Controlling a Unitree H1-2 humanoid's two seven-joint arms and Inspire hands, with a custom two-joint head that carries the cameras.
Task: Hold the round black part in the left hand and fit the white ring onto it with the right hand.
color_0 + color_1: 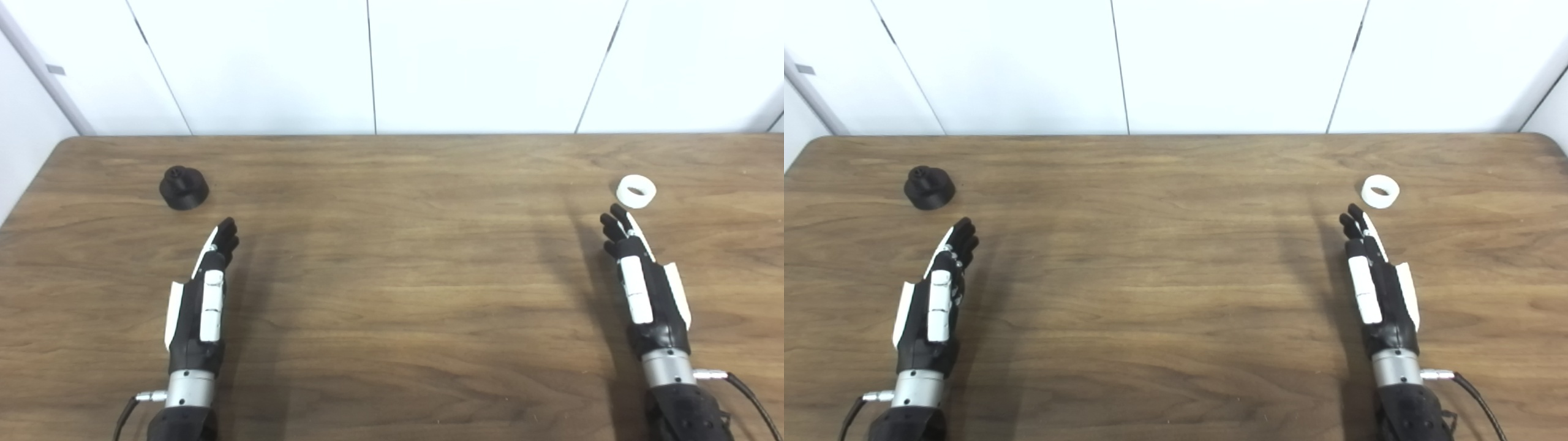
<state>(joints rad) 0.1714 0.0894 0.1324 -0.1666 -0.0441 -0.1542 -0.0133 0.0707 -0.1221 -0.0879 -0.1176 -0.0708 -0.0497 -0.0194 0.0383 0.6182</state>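
The round black part (184, 188) stands on the wooden table (392, 257) at the far left, a small knob on its top. My left hand (205, 291) lies below and slightly right of it, open, fingers stretched toward it with a gap between. The white ring (636, 191) lies flat at the far right. My right hand (640, 278) reaches up from below with its fingertips (615, 214) just short of the ring, open and holding nothing.
White wall panels (392, 61) rise behind the table's far edge. The table's rounded far-left corner (67, 142) shows in the left eye view and its far-right corner (1546, 138) in the right eye view. Cables trail from both wrists.
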